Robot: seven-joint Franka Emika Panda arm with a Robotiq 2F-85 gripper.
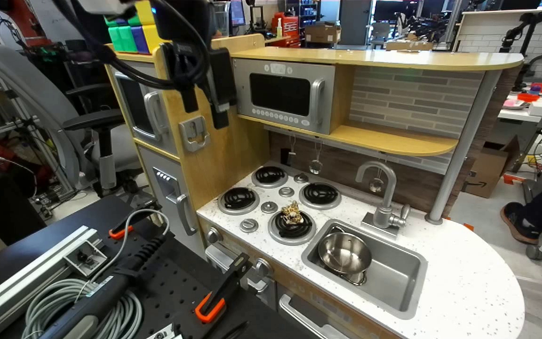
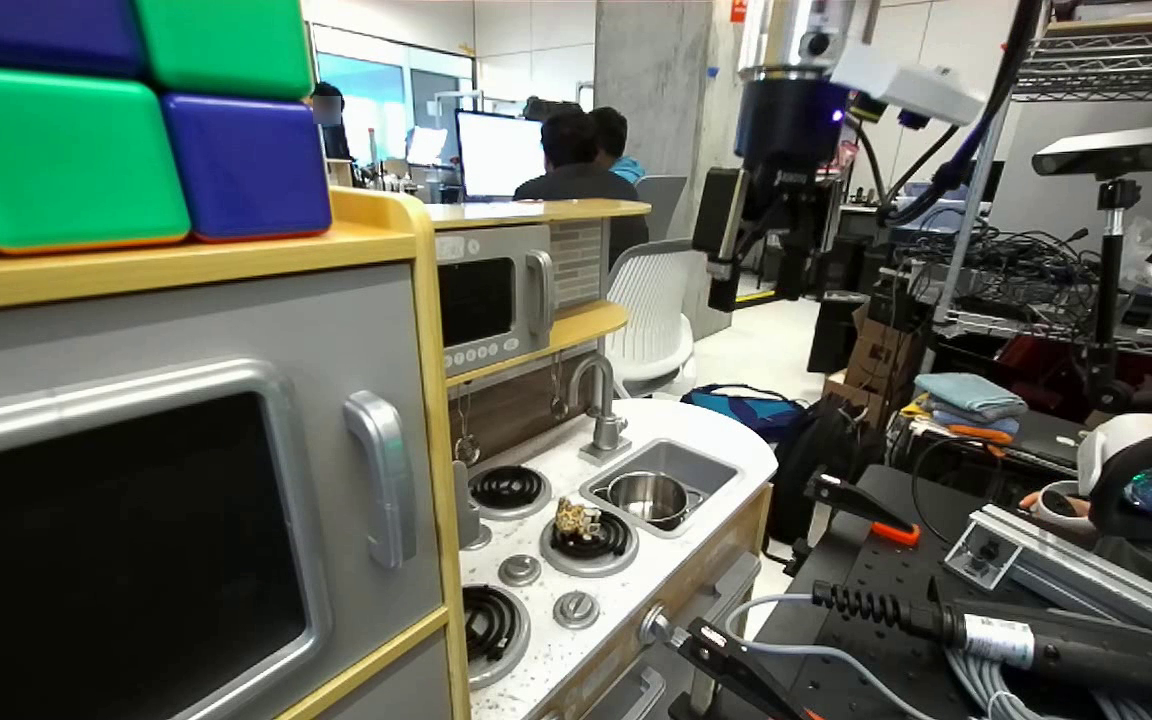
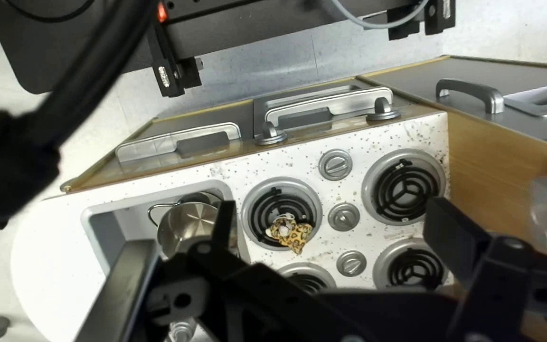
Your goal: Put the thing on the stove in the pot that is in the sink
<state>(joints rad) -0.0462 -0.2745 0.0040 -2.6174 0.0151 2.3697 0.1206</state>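
Observation:
The thing (image 1: 292,213) is a small yellow-orange lumpy item with dark spots. It lies on the stove (image 1: 259,217), on the front burner beside the sink (image 1: 395,278); it also shows in an exterior view (image 2: 572,518) and in the wrist view (image 3: 297,233). The shiny steel pot (image 1: 345,252) stands in the sink, at the stove end; it also shows in an exterior view (image 2: 648,495). In the wrist view a finger partly covers the pot (image 3: 183,225). My gripper (image 3: 333,211) is open and empty, high above the stove; both exterior views show it (image 1: 205,113) (image 2: 756,290).
A chrome faucet (image 1: 384,188) rises behind the sink. A silver microwave (image 1: 282,94) and wooden shelf (image 1: 393,136) overhang the counter's back. A tall wooden cabinet (image 1: 226,141) with colored blocks (image 1: 132,33) flanks the stove. A black table (image 1: 177,282) with cable and clamps stands in front.

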